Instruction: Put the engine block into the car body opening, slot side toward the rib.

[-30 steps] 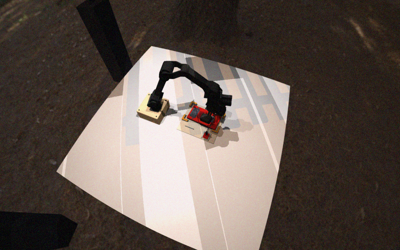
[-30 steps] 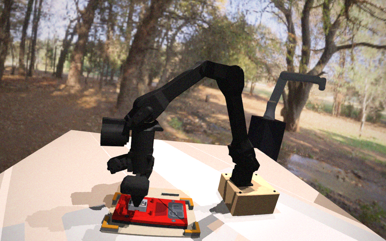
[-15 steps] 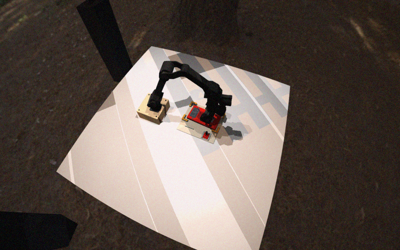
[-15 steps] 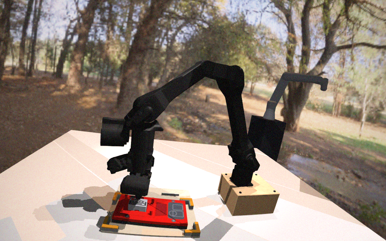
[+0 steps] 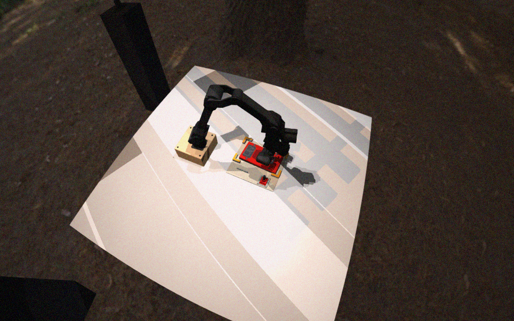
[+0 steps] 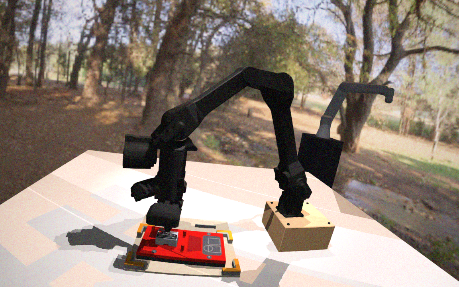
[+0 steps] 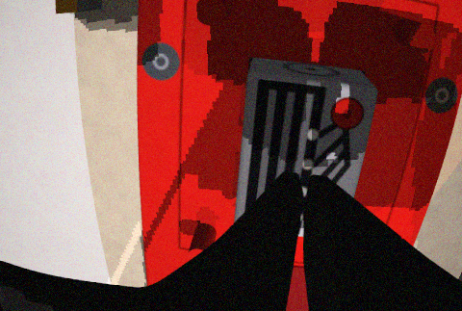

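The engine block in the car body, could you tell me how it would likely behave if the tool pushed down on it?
The engine block looks boxy and rigid, so it probably won't flex. Sitting in the red car body, it seems unlikely to tip or roll. The shut tool meets it at narrow tips, which might skid on its ribbed top.
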`<state>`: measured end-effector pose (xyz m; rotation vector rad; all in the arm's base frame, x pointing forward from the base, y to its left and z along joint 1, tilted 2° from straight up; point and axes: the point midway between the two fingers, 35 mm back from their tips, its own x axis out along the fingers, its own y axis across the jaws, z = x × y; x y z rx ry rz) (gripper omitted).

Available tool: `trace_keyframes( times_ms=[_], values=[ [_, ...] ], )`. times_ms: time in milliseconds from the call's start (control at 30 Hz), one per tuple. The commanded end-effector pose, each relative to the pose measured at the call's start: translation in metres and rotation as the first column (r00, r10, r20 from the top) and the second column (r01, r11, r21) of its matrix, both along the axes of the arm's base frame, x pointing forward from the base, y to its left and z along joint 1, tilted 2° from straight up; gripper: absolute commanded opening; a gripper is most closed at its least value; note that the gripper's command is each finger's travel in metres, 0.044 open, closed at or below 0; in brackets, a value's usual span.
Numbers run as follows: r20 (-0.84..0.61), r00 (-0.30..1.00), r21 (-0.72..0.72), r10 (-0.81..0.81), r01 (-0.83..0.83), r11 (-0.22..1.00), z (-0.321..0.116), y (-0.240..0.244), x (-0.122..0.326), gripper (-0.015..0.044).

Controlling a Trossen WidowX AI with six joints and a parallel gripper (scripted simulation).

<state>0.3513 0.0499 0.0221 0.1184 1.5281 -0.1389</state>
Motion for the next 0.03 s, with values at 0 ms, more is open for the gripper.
trace_keyframes(
  times_ms=[0],
  values=[
    [0.001, 1.000, -0.005, 0.001, -0.001, 1.000, 0.0006, -0.0007, 0.0002, 0.0079]
  ],
)
